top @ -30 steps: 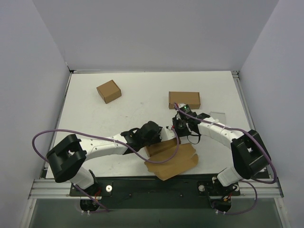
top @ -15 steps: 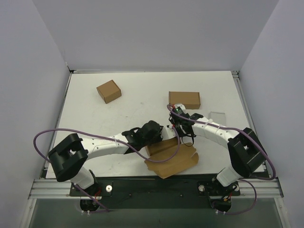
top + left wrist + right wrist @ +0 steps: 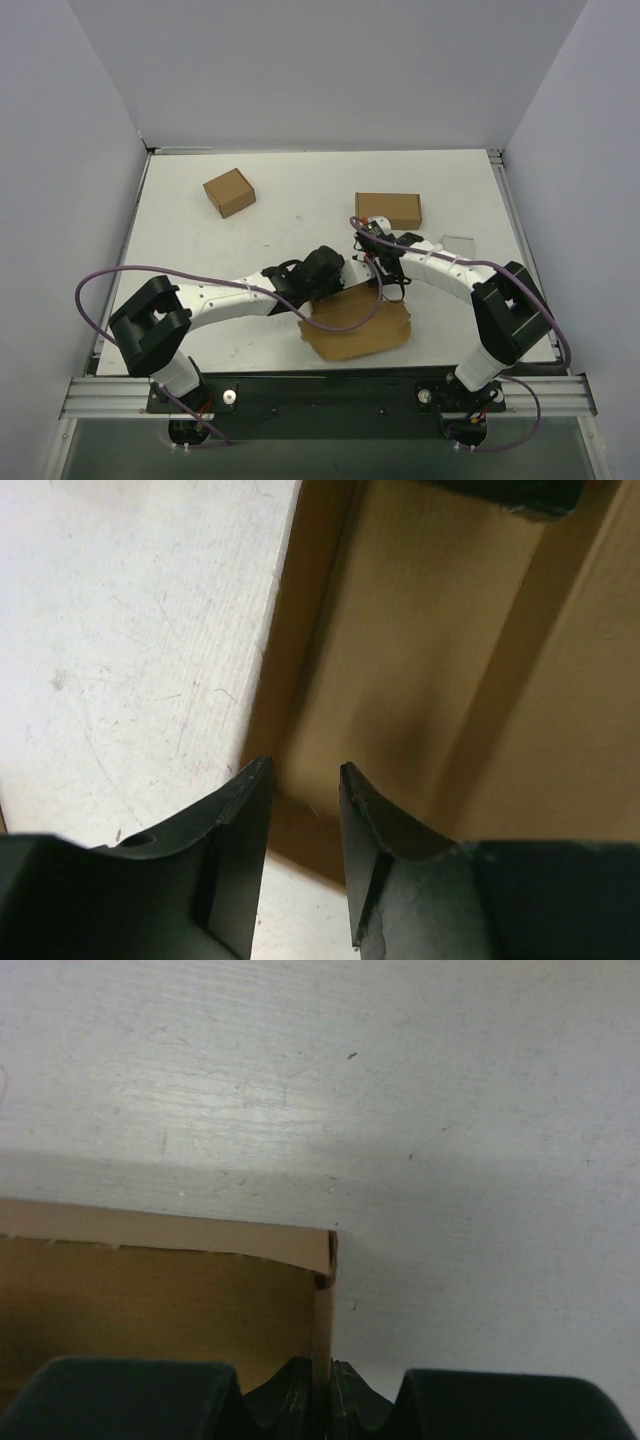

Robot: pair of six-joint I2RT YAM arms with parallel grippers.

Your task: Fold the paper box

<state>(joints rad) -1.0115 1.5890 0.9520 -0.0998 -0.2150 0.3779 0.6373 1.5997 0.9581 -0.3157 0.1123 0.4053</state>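
The paper box [image 3: 358, 328] is brown cardboard lying partly folded near the table's front edge, between the two arms. My right gripper [image 3: 377, 272] is at its far right corner. In the right wrist view this gripper [image 3: 326, 1385] is shut on an upright side wall of the box [image 3: 150, 1300]. My left gripper [image 3: 334, 284] is at the box's far left edge. In the left wrist view it [image 3: 303, 777] is open with a narrow gap, its fingertips [image 3: 250, 800] over the box's corner [image 3: 430, 660], holding nothing.
A small squarish brown carton [image 3: 229, 192] sits at the back left. An oblong folded brown box [image 3: 388, 210] sits behind the right gripper. A flat pale case [image 3: 458, 242] lies to its right. The table's front edge [image 3: 330, 372] runs just beyond the box.
The paper box has swung and shifted left and away from the front edge, now lying squarer. Both grippers have moved a little toward the back with it, the right one leftward.
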